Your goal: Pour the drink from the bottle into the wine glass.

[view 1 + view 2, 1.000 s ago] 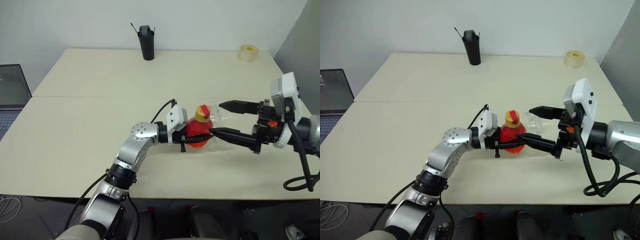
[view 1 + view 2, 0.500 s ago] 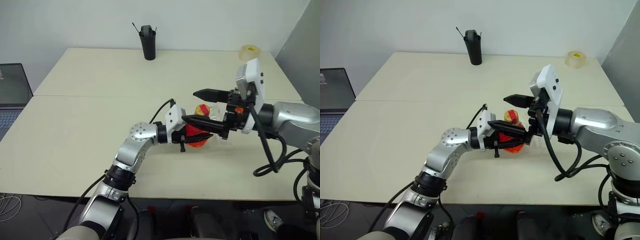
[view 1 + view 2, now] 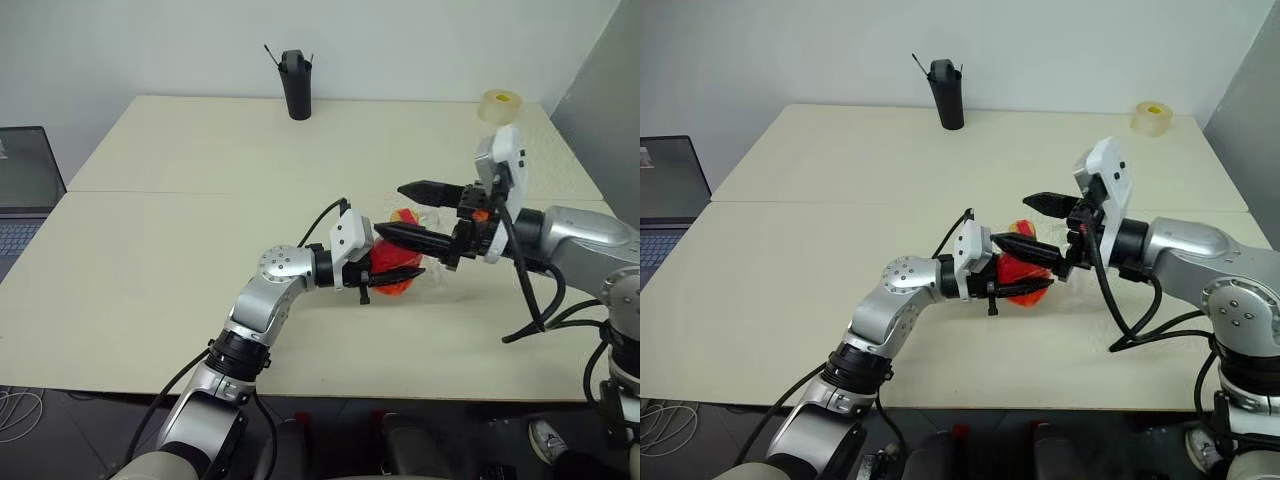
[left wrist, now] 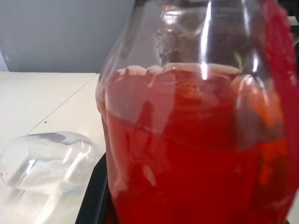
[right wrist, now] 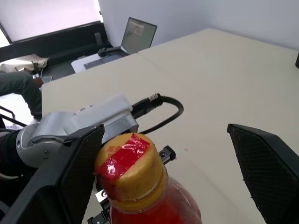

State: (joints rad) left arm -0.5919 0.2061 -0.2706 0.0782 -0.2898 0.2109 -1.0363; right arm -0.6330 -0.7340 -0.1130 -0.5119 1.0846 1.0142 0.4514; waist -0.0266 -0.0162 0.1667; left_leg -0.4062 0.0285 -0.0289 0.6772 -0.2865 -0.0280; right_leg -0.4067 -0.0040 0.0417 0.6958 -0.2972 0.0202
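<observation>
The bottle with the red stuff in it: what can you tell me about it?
The bottle is small, squat, clear plastic, largely full of bright red drink. Its yellowish cap, red tape across the top, is on. It is upright above the cream table, clamped by the left gripper; the right gripper has open jaws either side of the cap.

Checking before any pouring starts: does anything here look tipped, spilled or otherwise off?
The wine glass seems to lie on its side on the table beside the bottle, so it cannot take a pour. No spill shows.
</observation>
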